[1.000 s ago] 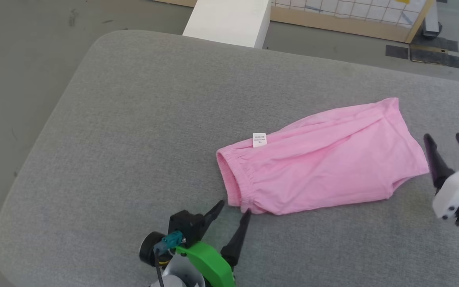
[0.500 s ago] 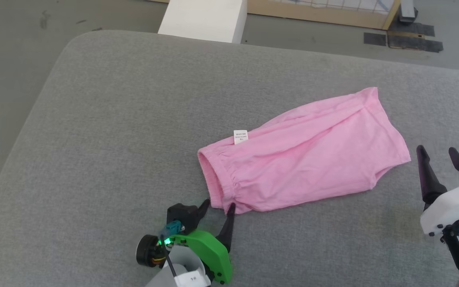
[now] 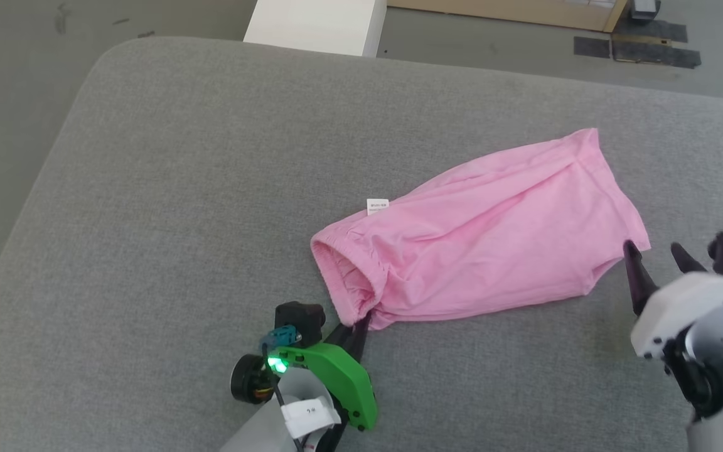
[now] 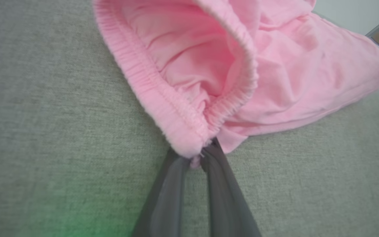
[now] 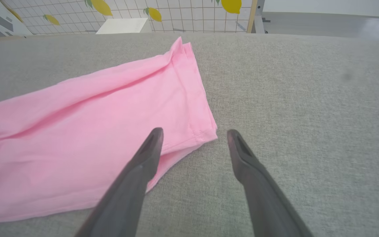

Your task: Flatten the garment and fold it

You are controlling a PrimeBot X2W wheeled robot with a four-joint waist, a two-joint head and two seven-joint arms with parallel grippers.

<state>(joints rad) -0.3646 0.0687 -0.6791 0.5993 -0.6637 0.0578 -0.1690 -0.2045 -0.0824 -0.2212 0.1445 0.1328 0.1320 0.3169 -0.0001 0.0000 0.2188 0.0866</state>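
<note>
Whereas a moment ago its fingers stood spread on either side of the cloth's corner, the left gripper point(image 4: 198, 157) now has them pinched together on the near corner of the gathered waistband point(image 4: 163, 98), with pink fabric caught between the tips.

Next, the right gripper point(image 5: 194, 133): fingers wide apart and holding nothing. It has shifted in from just beside the cloth to straddle the near corner of the leg hem point(image 5: 206, 130), one finger over fabric and the other over bare cushion.

Then the pink shorts point(image 3: 487, 242): lying lengthwise across the grey cushion point(image 3: 179, 188). The waistband end gapes open toward the left gripper and the hem end points toward the right. A white label point(image 3: 377, 205) sits at the far waistband edge.

Reading: one end is secured and the other is lined up. Once the right closes, the pair could draw the shorts taut and flat. Folding is not yet begun.
</note>
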